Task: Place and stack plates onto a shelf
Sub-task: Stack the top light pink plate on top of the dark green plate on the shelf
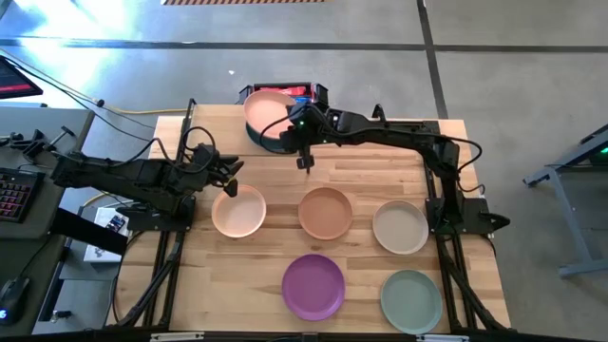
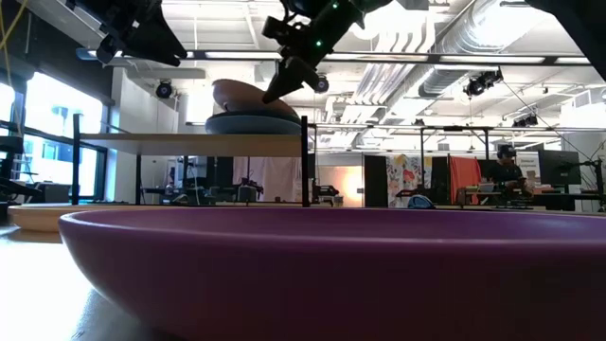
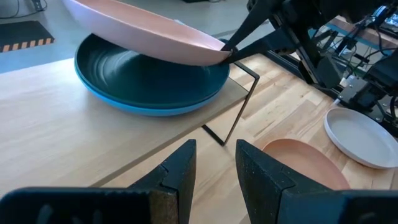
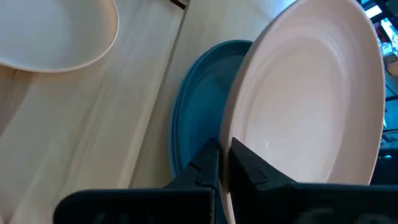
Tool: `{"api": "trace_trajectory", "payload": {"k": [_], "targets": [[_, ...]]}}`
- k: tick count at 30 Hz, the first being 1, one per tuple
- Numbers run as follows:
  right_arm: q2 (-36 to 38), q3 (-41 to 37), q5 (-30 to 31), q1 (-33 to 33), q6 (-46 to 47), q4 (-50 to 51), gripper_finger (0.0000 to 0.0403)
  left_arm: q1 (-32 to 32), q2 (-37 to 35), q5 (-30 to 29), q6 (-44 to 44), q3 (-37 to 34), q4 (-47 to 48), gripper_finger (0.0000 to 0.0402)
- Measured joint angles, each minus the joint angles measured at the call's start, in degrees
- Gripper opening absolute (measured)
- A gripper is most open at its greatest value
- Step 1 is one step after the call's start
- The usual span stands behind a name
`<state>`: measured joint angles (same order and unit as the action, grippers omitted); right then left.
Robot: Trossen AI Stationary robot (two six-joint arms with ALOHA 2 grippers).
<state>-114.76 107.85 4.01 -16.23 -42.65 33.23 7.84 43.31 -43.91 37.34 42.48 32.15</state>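
The right gripper (image 3: 231, 51) has its jaws clamped on the near rim of the pink plate (image 3: 134, 28), which hangs tilted, its low edge over the dark green plate (image 3: 149, 78). That one sits in the blue plate (image 3: 134, 109) on the shelf (image 3: 56, 134). The left gripper (image 3: 214, 165), jaws apart, hovers beside the shelf's edge, above the tabletop (image 3: 292, 109) with open board beneath.

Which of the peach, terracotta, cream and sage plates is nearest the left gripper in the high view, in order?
From the left gripper:
1. Peach plate, just below it, table's left.
2. Terracotta plate, middle.
3. Cream plate, right.
4. Sage plate, front right corner.
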Motion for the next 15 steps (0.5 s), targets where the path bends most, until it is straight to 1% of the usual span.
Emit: {"api": "trace_trajectory", "payload": {"k": [7, 11, 15], "targets": [[0.0, 0.0, 0.0, 0.0, -2.5, 1.1, 0.0, 0.0, 0.0, 0.1, 0.9, 0.0, 0.0, 0.0104], [0.0, 0.0, 1.6, 0.0, -4.3, 1.7, 0.0, 0.0, 0.0, 0.1, 1.6, 0.0, 0.0, 0.0104], [0.0, 0.0, 1.8, 0.0, -4.3, 1.8, 0.0002, 0.0, 0.0, 0.1, 1.6, 0.0, -0.1, 0.0104]]}}
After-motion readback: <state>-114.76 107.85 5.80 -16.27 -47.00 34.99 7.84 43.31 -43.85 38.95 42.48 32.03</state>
